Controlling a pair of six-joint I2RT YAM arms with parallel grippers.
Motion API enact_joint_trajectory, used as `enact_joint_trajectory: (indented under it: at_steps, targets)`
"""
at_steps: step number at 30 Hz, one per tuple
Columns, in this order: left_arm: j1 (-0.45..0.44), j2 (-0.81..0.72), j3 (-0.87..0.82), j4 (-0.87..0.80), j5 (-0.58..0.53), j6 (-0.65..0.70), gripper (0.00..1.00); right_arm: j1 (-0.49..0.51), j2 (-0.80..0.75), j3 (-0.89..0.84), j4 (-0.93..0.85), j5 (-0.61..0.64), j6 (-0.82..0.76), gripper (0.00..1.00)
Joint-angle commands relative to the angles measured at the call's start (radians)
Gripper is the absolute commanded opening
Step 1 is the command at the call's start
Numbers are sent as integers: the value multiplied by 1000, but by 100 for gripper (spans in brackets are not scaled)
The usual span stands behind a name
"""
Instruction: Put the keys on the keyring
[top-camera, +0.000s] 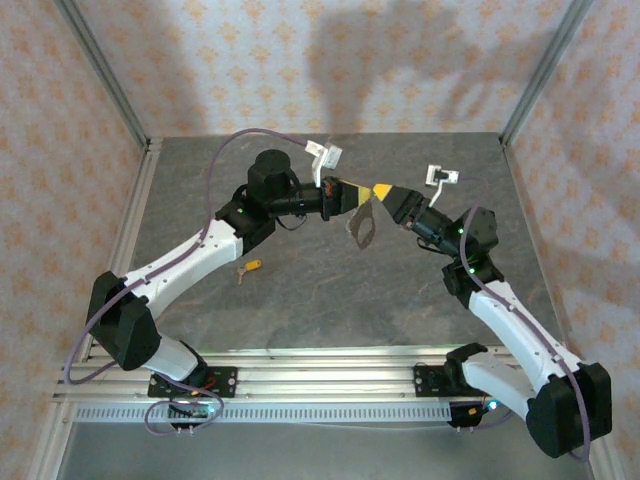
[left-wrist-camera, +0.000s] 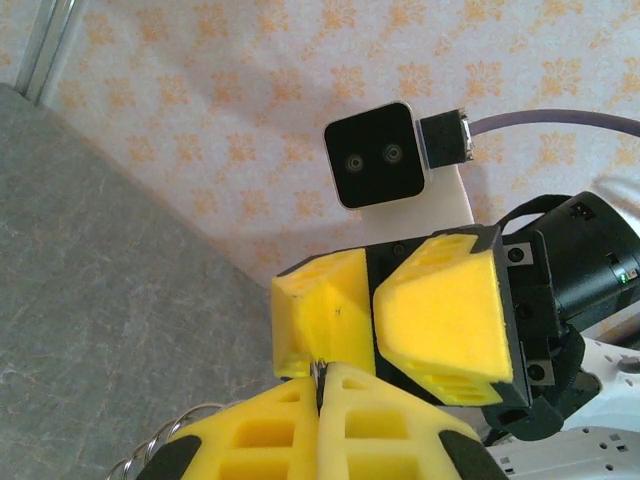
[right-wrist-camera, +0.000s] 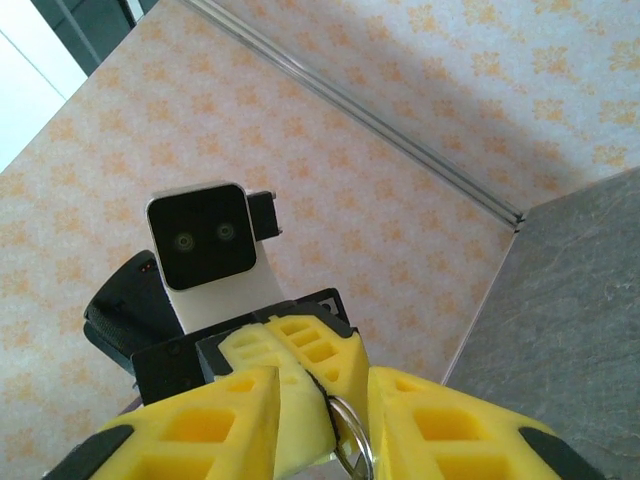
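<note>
The two grippers meet tip to tip above the tabletop (top-camera: 330, 300), and the keyring (top-camera: 363, 226) hangs as a limp loop just below where they meet. The left gripper (top-camera: 355, 192) is pressed closed, and its own wrist view shows a sliver of metal nipped at the very tip of its fingers (left-wrist-camera: 260, 435), with a coil of the ring curling out just beneath them. The right gripper (top-camera: 381, 191) is drawn in narrow. Its wrist view shows a round of wire (right-wrist-camera: 352, 438) seated between its fingers, but they are still closing and do not grip the keyring yet. The key (top-camera: 250, 267), with its yellow-orange head, lies flat on the tabletop well behind and below the left gripper, beside that arm's forearm, and apart from the ring. The step in hand looks like readying the ring, with the left gripper handing it over to the right, and no key threaded yet. Next, one gripper should probably hold the ring alone while the other lets go, drops back to the key, pinches it by the head, and brings its hole to the ring's open end. That needs fine alignment, since the ring is floppy and the key tiny.
</note>
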Motion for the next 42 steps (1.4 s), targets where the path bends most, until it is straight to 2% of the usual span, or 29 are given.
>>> enact_joint_trajectory:
  at_steps: [1, 12, 21, 23, 29, 30, 33, 35, 37, 42]
  targets:
    - [4, -5, 32, 39, 24, 4, 0, 15, -9, -12, 63, -1, 0, 26]
    - [4, -6, 32, 45, 15, 4, 0, 26, -8, -39, 63, 13, -7, 22]
    - [4, -1, 30, 54, 17, -1, 0, 28, -6, -38, 68, 6, -5, 7]
    - [4, -1, 30, 56, 15, -3, 0, 29, -5, -38, 72, -1, -5, 1]
    - [4, -5, 26, 65, -16, -4, 0, 32, -5, -40, 86, 4, 3, 0]
    - [4, -12, 18, 67, -44, -37, 7, 32, -5, -40, 86, 15, 4, 0]
    - [6, -60, -37, 98, -209, -85, 49, 32, -5, -41, 83, 64, 11, 0]
    - [6, -108, -102, 170, -326, -149, 66, 32, -4, -44, 91, 94, 16, 0]
    - [5, -145, -153, 226, -419, -215, 72, 34, 2, -46, 109, 112, 26, 0]
    - [-10, -199, -254, 317, -567, -343, 73, 46, 32, -42, 159, 148, 49, 0]
